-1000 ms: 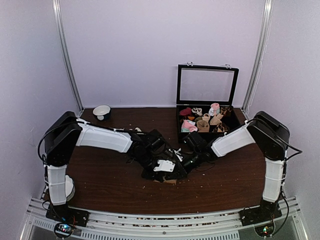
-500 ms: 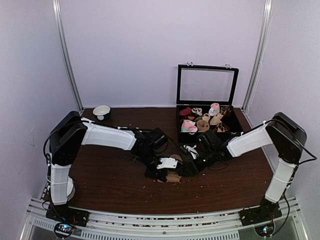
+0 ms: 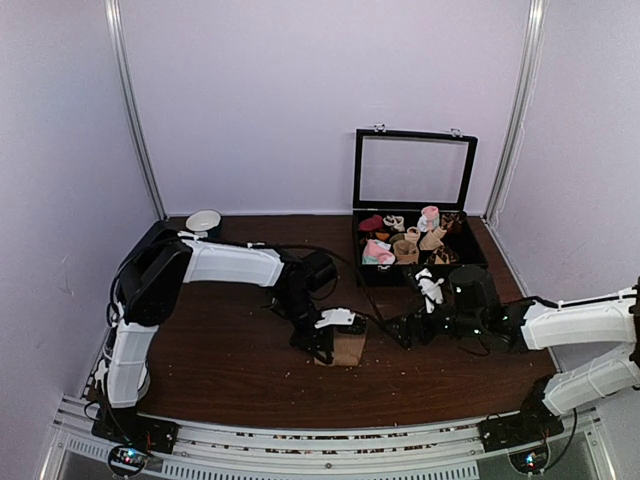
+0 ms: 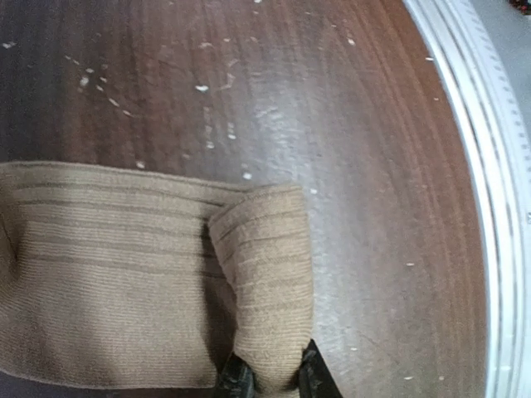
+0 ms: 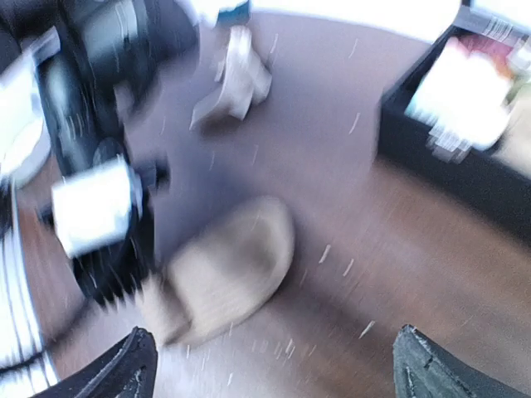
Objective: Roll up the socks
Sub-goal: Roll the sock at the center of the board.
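I am pinching a turned-back flap of the socks (image 4: 124, 274) in my left gripper (image 4: 272, 380). Its jaws are clenched narrow on the fabric at the bottom centre of the left wrist view. The socks are lying flat on the table (image 3: 220, 350), in the lower middle of the overhead view, with the flap folded over the ribbed body. My right gripper (image 5: 282, 373) is gaping wide and gripping nothing, off to the right of the socks and apart from them. Its own view is smeared, so I am not reading fine detail there.

As I judge it, the main risk is that this single pinch is doing all the holding. Nothing is weighting the flat part, so if I am turning or pulling, the whole bundle may be sliding over the smooth wood instead of rolling. The springy knit may also be slipping out of the pinch and letting the fold fall open. I cannot tell whether both socks are caught in the fold, so one may be getting left behind. If my right gripper is coming in to pin the fabric, it risks knocking my left one or nudging the loose roll apart.
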### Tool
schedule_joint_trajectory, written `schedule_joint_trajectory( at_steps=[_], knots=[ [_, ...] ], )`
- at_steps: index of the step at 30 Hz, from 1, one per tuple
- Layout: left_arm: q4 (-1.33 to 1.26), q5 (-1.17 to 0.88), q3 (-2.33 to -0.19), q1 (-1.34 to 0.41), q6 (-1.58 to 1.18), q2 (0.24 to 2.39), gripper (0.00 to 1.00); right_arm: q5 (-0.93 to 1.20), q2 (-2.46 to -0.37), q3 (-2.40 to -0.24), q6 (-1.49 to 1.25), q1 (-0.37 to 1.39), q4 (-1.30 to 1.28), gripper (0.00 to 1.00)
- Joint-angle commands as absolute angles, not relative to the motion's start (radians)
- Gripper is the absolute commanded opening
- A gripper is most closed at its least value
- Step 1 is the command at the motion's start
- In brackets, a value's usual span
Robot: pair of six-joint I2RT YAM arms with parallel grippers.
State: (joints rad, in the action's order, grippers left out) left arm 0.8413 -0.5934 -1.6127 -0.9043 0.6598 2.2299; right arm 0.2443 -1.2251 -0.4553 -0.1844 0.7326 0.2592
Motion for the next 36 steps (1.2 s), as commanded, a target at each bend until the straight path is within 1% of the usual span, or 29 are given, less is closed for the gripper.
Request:
schedule_joint_trajectory(
  at_steps=[1,2,3,6,7,9,11,14,19,21,24,28,33,36],
  knots=[
    [1.166,-0.544,-1.582,-0.911,0.658,2.356,0.00,-0.041,-1.181,-0.465,-0.277,0.734,0.306,1.00],
    [1.188,-0.546,-1.596,-0.911,0.656,2.369,0.00,-0.059,-1.177,-0.449,-0.329,0.729,0.325,1.00],
    [1.206,-0.551,-1.611,-0.911,0.654,2.379,0.00,-0.025,-1.171,-0.415,-0.349,0.723,0.395,1.00],
    [1.242,-0.554,-1.646,-0.911,0.646,2.403,0.00,0.236,-1.219,-0.351,-0.264,0.733,0.599,1.00],
    [1.252,-0.553,-1.658,-0.911,0.641,2.412,0.00,0.282,-1.248,-0.353,-0.226,0.746,0.615,1.00],
    [1.281,-0.560,-1.685,-0.911,0.636,2.434,0.00,0.301,-1.294,-0.374,-0.137,0.798,0.563,1.00],
    [1.296,-0.560,-1.697,-0.911,0.625,2.448,0.00,0.243,-1.305,-0.375,-0.042,0.876,0.524,1.00],
    [1.288,-0.563,-1.701,-0.906,0.593,2.456,0.00,0.076,-1.281,-0.347,0.032,0.990,0.520,1.00],
    [1.263,-0.616,-1.716,-0.884,0.504,2.477,0.00,-0.074,-1.238,-0.320,0.024,1.101,0.494,0.81],
    [1.266,-0.635,-1.720,-0.879,0.491,2.489,0.00,-0.116,-1.232,-0.336,0.032,1.159,0.437,0.79],
    [1.268,-0.669,-1.720,-0.873,0.474,2.509,0.00,-0.167,-1.253,-0.367,0.072,1.253,0.379,0.79],
    [1.280,-0.695,-1.731,-0.867,0.466,2.537,0.00,-0.148,-1.347,-0.436,0.122,1.310,0.357,0.77],
    [1.275,-0.681,-1.737,-0.867,0.457,2.541,0.00,-0.079,-1.504,-0.585,0.237,1.314,0.335,0.76],
    [1.244,-0.661,-1.721,-0.865,0.437,2.528,0.00,-0.047,-1.592,-0.652,0.300,1.313,0.328,0.73]
  ],
)
